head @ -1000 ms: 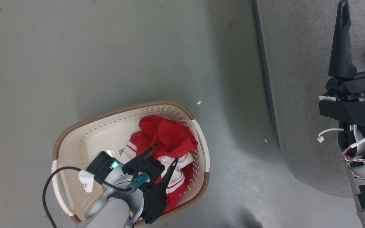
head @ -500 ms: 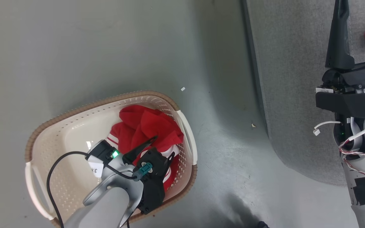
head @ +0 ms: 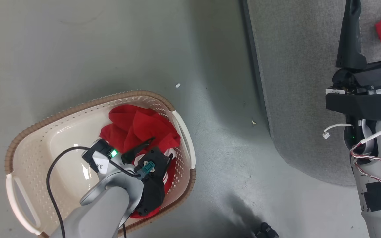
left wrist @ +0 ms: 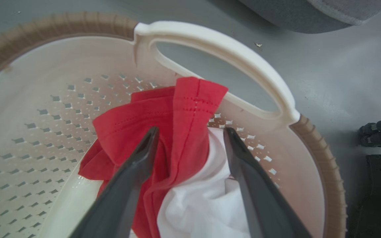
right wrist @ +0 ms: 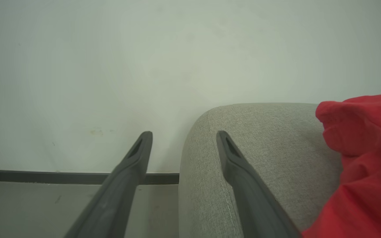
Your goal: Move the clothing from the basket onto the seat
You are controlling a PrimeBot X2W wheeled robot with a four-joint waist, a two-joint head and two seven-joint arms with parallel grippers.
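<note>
The cream basket (head: 78,107) with its brown rim stands on the floor at the lower left. The red and white clothing (head: 137,124) is bunched against its right end, below the white handle (left wrist: 227,49). My left gripper (head: 161,147) reaches down into the basket, open, with its fingers either side of a red fold and a white panel (left wrist: 191,129). The grey seat (head: 296,82) lies at the right. My right gripper (head: 372,19) hangs open over the seat's edge (right wrist: 184,133) with nothing in it. One red garment (right wrist: 365,158) lies on the seat (right wrist: 260,138) beside it.
Grey floor runs between basket and seat, with small scraps (head: 177,85) on it. A dark wheeled part (left wrist: 380,132) sits on the floor near the basket. A pale wall with a dark skirting strip (right wrist: 61,178) stands beyond the seat.
The head camera has shifted, sliding the whole scene left and up. My left gripper has sunk lower into the clothing at the basket's right end, still open. The right gripper has sunk slightly.
</note>
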